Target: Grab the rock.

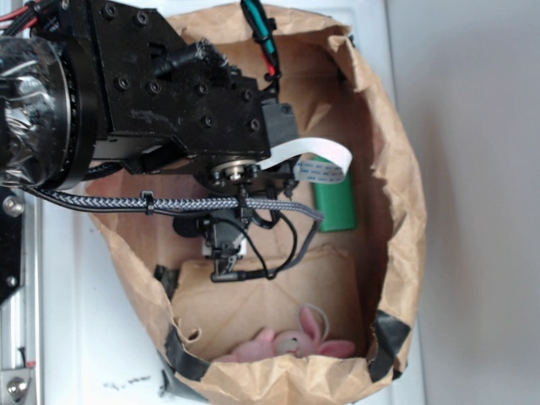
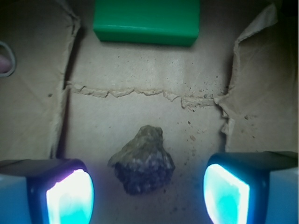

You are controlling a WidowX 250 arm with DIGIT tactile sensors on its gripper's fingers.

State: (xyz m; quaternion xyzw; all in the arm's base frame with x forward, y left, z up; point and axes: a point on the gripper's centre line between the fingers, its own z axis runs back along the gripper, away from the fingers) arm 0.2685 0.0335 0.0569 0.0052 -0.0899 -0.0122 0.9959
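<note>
- Brown paper bag point(image 1: 396, 211) walls surround a creased cardboard floor point(image 2: 140, 116).
- Small lumpy dark brown-grey rock point(image 2: 144, 161) lies between the spread tool point(image 2: 148, 193) pads, seemingly untouched.
- Green rectangular block point(image 2: 147, 21) sits beyond.

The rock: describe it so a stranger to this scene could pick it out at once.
Look inside the brown paper bag, on its flat creased floor, directly below the gripper, whose two glowing pads stand open on either side. There lies the rock, a small lumpy dark brown-grey stone. Unlike the smooth green block beyond it and the pink plush bunny, it is rough, mottled and irregular.
</note>
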